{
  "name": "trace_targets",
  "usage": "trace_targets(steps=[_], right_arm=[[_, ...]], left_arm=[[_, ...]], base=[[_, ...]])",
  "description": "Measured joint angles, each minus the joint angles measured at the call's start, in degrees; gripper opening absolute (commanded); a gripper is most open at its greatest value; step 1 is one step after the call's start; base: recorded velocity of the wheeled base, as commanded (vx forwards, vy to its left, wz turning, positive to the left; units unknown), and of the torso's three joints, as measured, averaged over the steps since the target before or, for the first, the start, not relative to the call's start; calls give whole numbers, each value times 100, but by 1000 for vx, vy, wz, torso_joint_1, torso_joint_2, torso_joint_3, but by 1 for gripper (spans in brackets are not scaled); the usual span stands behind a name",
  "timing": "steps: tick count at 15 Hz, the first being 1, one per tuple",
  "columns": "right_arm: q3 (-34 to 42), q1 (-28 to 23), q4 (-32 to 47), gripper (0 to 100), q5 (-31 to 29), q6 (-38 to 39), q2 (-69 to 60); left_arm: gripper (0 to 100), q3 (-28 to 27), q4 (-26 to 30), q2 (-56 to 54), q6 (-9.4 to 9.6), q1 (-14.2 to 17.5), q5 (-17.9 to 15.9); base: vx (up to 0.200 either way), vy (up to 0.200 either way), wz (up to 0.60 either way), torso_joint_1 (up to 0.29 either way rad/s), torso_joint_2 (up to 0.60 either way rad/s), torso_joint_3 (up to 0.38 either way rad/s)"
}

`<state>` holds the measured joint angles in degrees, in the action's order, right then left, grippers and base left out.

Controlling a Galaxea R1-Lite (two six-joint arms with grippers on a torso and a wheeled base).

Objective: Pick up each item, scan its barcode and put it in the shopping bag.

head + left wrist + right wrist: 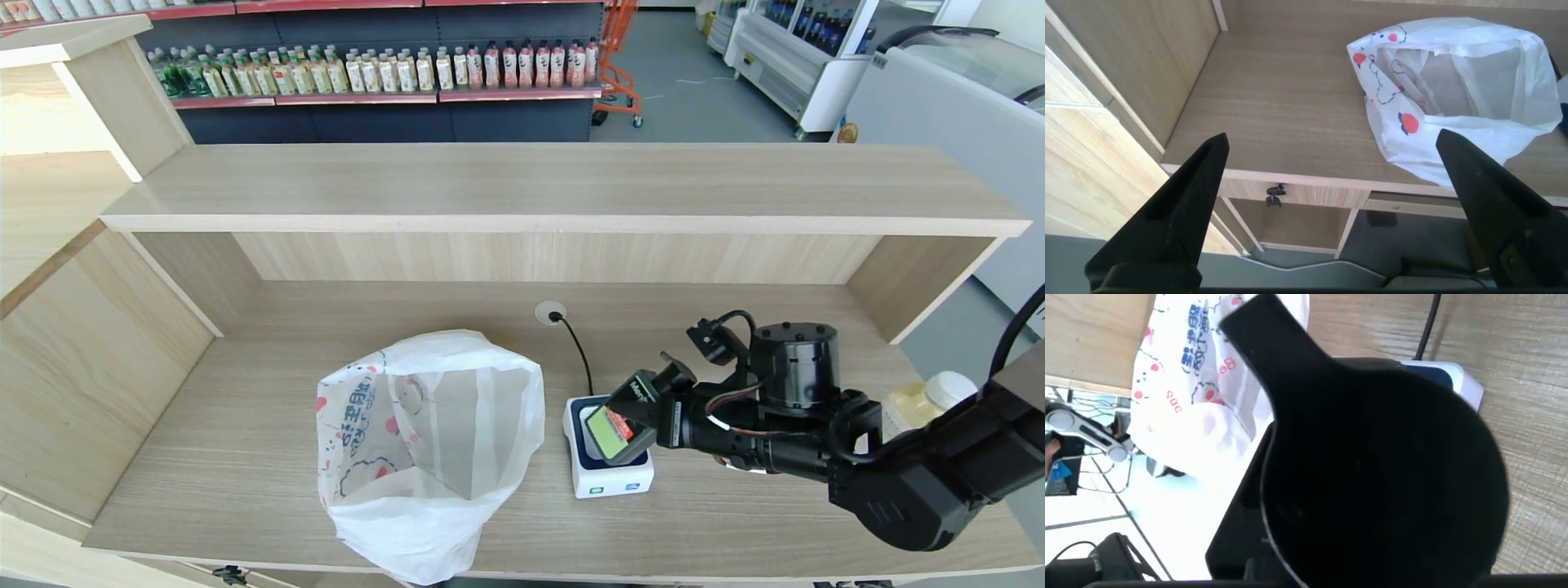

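My right gripper [635, 415] is shut on a small dark item with a green and red label, holding it tilted just above the white scanner box [612, 482] with its blue top. In the right wrist view the item's black body [1380, 474] hides most of the scanner [1458, 376]. The white shopping bag [433, 441] with red and blue print stands open to the left of the scanner. My left gripper [1327, 212] hangs open in front of the counter's near edge, left of the bag [1454, 90], with nothing between its fingers.
A black cable [578, 347] runs from the scanner to a round port [550, 312] at the back of the counter. A pale yellow bottle with a white cap [931, 400] stands at the right, behind my right arm. Wooden walls enclose the counter on the left, back and right.
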<state>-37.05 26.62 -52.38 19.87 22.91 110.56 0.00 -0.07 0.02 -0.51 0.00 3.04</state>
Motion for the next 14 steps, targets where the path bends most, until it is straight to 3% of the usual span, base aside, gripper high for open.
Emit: trace_targets(steps=[11,14], right_arm=[[-341,129,-208,0,32,-252,516],[-432,184,-200,0,13,27,317]], left_arm=[[100,0,0,0,9,0,2],[100,0,0,0,9,0,2]], base=[[0,0,0,0,0,0],[0,0,0,0,0,0]])
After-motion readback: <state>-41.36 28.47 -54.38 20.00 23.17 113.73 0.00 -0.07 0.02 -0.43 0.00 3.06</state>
